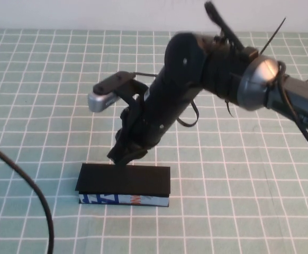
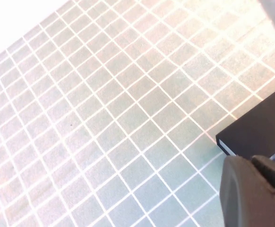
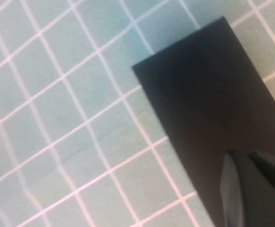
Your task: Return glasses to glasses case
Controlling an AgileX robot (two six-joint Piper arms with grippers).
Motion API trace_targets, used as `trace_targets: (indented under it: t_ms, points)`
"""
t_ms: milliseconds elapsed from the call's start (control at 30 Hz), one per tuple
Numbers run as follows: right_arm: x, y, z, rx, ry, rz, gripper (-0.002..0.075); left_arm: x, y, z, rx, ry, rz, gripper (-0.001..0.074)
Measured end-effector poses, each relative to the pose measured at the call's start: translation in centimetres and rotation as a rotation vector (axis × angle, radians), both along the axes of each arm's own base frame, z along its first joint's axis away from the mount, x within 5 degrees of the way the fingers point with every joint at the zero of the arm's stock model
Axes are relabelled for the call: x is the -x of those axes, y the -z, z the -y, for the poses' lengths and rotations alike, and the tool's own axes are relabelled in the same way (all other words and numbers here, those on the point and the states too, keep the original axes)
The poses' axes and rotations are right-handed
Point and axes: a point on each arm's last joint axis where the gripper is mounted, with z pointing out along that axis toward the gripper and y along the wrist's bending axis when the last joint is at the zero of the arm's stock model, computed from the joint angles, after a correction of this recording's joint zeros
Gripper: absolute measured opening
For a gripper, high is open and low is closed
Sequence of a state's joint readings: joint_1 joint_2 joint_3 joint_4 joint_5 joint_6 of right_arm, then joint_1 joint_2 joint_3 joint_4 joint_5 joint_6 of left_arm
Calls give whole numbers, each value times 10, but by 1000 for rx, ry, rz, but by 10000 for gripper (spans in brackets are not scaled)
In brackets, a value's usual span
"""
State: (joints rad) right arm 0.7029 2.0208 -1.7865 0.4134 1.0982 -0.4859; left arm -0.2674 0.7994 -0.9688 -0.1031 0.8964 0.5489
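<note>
- The glasses case sits on the checked table at about 6 o'clock in the high view, lid down flat, printed front facing the robot.
- No glasses in sight anywhere (my guess is they're already inside, but I can't see that).
- Right gripper is at the lid's back edge, jaws shut on nothing, tip several cm above the lid.
- Left gripper is held high, well away from the case; can't tell how its jaws stand.
- Looks like the lid-closing step, nearly done.
- Next: lift straight up without touching the case.
</note>
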Motion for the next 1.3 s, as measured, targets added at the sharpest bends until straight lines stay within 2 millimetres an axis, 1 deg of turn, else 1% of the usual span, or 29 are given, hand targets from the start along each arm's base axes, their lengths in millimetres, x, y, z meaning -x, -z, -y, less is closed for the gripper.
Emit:
trace_targets:
  t_ms: [233, 333, 500, 567, 633, 667, 700, 767, 800, 867, 933, 1000, 1033, 1067, 1133, 1167, 1233, 1300]
  points:
    - [-4, 47, -1, 43, 51, -29, -13, 21, 10, -6, 58, -41, 4, -1]
    - [-6, 62, -3, 63, 54, -50, -13, 26, 14, -8, 98, -69, 8, -1]
    - [-7, 64, -4, 56, 64, -55, -13, 34, 11, -10, 146, -92, 46, -1]
    - [-8, 60, -3, 49, 67, -43, -13, 38, 9, -11, 153, -93, 62, -1]
    - [-8, 50, -1, 30, 75, -12, -13, 42, 8, -12, 154, -90, 74, -1]
    - [-7, 44, 1, 22, 79, 5, -13, 44, 8, -13, 149, -86, 73, -1]
    - [-6, 31, 4, 5, 82, 35, -13, 46, 8, -13, 140, -80, 71, -1]
    - [-4, 0, 14, -30, 99, 109, -13, 50, 9, -14, 124, -72, 60, -1]
    - [-2, -20, 23, -47, 117, 161, -13, 51, 10, -14, 120, -70, 52, -1]
    - [4, -63, 45, -75, 169, 272, -13, 54, 10, -15, 113, -67, 52, -1]
    - [14, -105, 75, -86, 236, 391, -13, 57, 11, -17, 108, -71, 73, -1]
    - [26, -142, 106, -96, 310, 501, -13, 58, 13, -19, 122, -97, 112, -1]
    - [35, -161, 122, -113, 350, 553, -13, 57, 13, -21, 136, -123, 142, -1]
    - [44, -176, 134, -129, 378, 591, -13, 56, 13, -23, 152, -155, 171, -1]
    - [71, -207, 163, -180, 433, 674, -13, 51, 16, -27, 203, -225, 231, -1]
    - [87, -219, 175, -211, 452, 705, -13, 49, 17, -27, 227, -249, 251, -1]
    - [120, -234, 197, -260, 485, 748, -13, 43, 22, -28, 288, -288, 296, -1]
    - [150, -235, 215, -300, 516, 756, -13, 38, 28, -26, 334, -296, 326, -1]
